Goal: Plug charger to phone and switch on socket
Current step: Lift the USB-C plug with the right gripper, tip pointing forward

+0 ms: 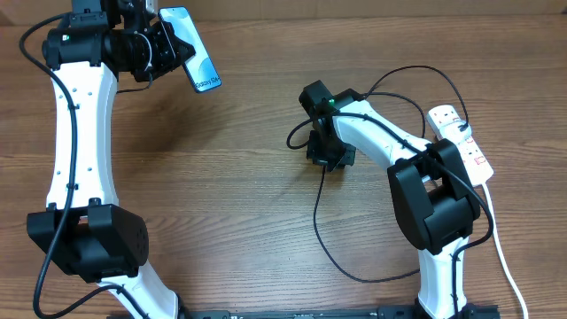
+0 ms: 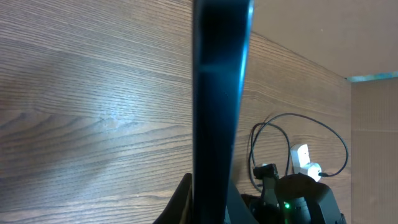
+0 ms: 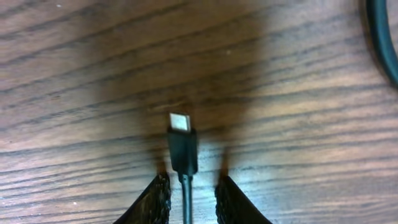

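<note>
- The right tool [image 3: 189, 200] stood open, its fingers either side of the thin black charger cable [image 1: 319, 221] and not yet pinching it. They sat just behind the connector, whose small silver plug tip [image 3: 180, 121] pointed away on the wooden counter [image 1: 230, 195].
- A grip that far back might let the tip droop or twist and miss the port. A slack pinch might let the cord slide out.
- The left tool [image 1: 164, 46] was clamped on the slim blue-screened phone [image 1: 197, 55], held tilted off the counter at far left, well apart from the plug.
- The right arm was folded low, wrist down. The white power strip [image 1: 452, 120] lay near its elbow, where a swing might snag the cable loop.
</note>
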Robot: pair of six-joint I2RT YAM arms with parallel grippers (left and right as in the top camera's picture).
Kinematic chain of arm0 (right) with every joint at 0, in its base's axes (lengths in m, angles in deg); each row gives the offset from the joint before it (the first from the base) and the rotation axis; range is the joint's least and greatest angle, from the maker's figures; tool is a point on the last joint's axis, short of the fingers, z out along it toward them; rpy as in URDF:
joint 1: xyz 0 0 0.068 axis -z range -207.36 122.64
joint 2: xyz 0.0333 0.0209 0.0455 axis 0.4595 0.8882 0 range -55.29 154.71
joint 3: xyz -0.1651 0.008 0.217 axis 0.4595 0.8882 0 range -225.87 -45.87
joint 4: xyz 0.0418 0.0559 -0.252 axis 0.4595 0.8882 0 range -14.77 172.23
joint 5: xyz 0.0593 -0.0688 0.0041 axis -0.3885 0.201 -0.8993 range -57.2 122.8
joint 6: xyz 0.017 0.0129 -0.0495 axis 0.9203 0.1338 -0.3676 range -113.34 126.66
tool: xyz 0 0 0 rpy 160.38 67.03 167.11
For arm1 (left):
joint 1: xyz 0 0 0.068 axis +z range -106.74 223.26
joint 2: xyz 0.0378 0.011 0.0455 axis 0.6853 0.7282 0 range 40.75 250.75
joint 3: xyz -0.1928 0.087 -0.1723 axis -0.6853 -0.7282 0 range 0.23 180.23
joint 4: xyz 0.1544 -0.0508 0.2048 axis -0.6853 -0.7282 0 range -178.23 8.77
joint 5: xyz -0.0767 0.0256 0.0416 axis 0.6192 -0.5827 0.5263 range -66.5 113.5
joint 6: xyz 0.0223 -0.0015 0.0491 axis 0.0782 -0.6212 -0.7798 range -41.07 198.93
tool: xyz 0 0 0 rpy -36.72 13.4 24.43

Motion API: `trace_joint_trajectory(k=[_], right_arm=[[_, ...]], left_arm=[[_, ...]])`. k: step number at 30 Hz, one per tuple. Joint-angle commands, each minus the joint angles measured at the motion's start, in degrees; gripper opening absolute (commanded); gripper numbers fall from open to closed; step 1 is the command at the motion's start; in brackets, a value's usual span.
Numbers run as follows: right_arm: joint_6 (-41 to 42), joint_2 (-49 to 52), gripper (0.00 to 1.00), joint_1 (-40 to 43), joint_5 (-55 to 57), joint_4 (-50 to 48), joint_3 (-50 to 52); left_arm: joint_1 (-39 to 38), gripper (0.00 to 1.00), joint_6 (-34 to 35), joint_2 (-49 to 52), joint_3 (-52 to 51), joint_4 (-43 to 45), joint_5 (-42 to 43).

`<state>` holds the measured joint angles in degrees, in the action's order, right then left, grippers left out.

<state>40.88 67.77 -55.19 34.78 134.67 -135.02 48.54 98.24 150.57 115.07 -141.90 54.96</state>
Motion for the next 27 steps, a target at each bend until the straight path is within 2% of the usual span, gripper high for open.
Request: trace_joint_trajectory(k=[1, 4, 11, 27], right_arm=[[-1.7, 1.5, 0.25, -0.2, 1.6, -0.7, -0.2], [-1.7, 1.5, 0.24, -0.2, 2.7, -0.9, -0.2], [-1.7, 1.5, 0.14, -0.2, 2.6, -0.7, -0.2], [-1.2, 1.5, 0.13, -0.2, -0.3, 0.0, -0.2]], left_arm=[[0.0, 0.04, -1.1, -0.4, 0.9, 0.5, 1.9], [0.0, 0.04, -1.1, -0.4, 0.9, 0.5, 1.9], [0.0, 0.04, -1.1, -0.4, 0.9, 0.5, 1.9], [0.0, 0.04, -1.1, -0.4, 0.9, 0.5, 2.7]])
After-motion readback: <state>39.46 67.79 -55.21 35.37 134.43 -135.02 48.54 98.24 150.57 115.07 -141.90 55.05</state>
